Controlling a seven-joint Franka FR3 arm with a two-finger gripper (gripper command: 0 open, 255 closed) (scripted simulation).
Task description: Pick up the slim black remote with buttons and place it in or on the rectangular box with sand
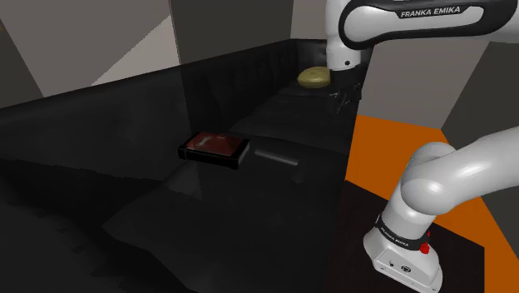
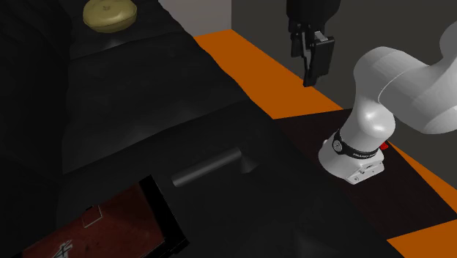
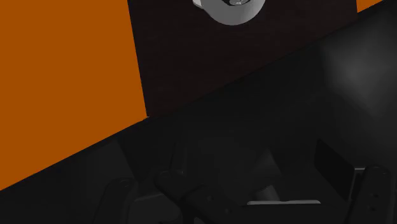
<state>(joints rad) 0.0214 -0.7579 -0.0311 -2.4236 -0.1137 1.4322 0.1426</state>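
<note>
The slim dark remote [image 1: 279, 155] [image 2: 209, 167] lies flat on the dark couch-like surface [image 1: 125, 191]. Just beside it, toward the shoulder view's left, sits the low rectangular black box [image 1: 215, 147] [image 2: 95, 223] holding reddish-brown sand. My black gripper [image 1: 343, 98] [image 2: 311, 62] hangs high in the air over the edge of that surface nearest the stand, well away from the remote and the box. Its fingers stand apart with nothing between them. In the wrist view the fingers [image 3: 375, 188] show dimly against the dark surface.
A yellowish round cushion [image 1: 313, 77] [image 2: 110, 13] rests at the far end of the dark surface. The arm's white base [image 2: 359, 157] [image 3: 230, 7] stands on a dark stand. Orange floor [image 1: 378, 154] [image 3: 63, 76] lies around it. Grey walls rise behind.
</note>
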